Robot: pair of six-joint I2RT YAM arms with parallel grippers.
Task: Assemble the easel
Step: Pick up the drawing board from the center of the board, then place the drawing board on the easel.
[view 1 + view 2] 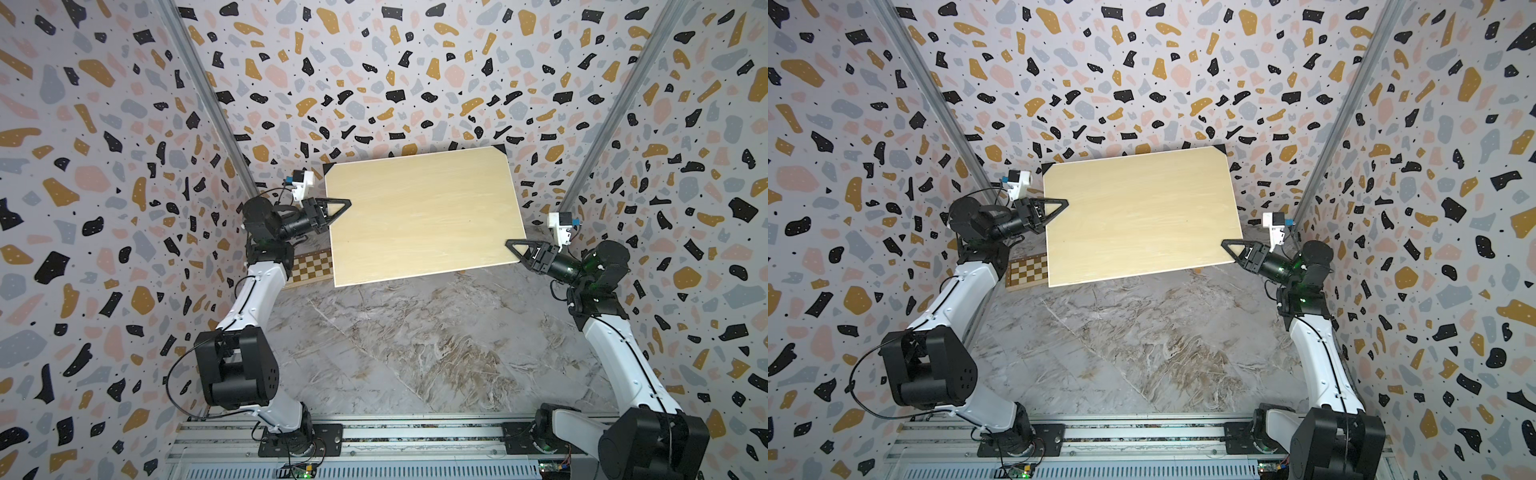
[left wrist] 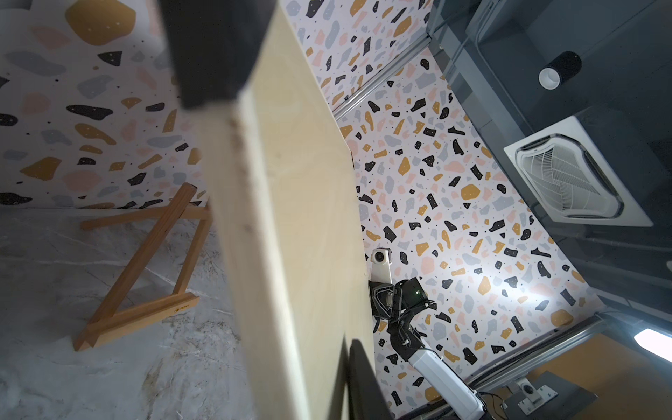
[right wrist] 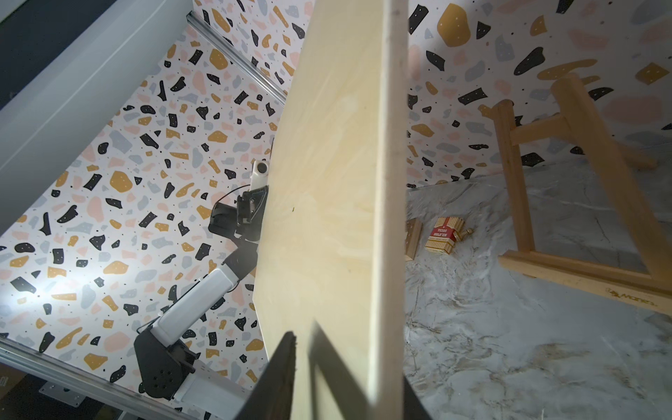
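At left, the left pincer (image 1: 347,203) clamps the pale board (image 1: 419,216) by its edge, above a chessboard (image 1: 311,266). Under the board the easel (image 2: 142,254) sits on the marble counter (image 1: 415,353), ledge bar (image 3: 582,276) down, long axis rising to its apex; the ledge's mark is unreadable. A red box (image 3: 443,234) reads "TEXAS HOLD'EM". At the opposite edge the right pincer (image 1: 510,245) straddles the board; I cannot tell whether it grips

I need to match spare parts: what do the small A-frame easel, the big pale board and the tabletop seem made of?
Easel: orange-brown wood, smooth, probably varnished; grain and cut ends show.
Board: pale plywood-like wood, matte, faint grain, raw edge.
Tabletop: marble look, likely printed; cannot tell.
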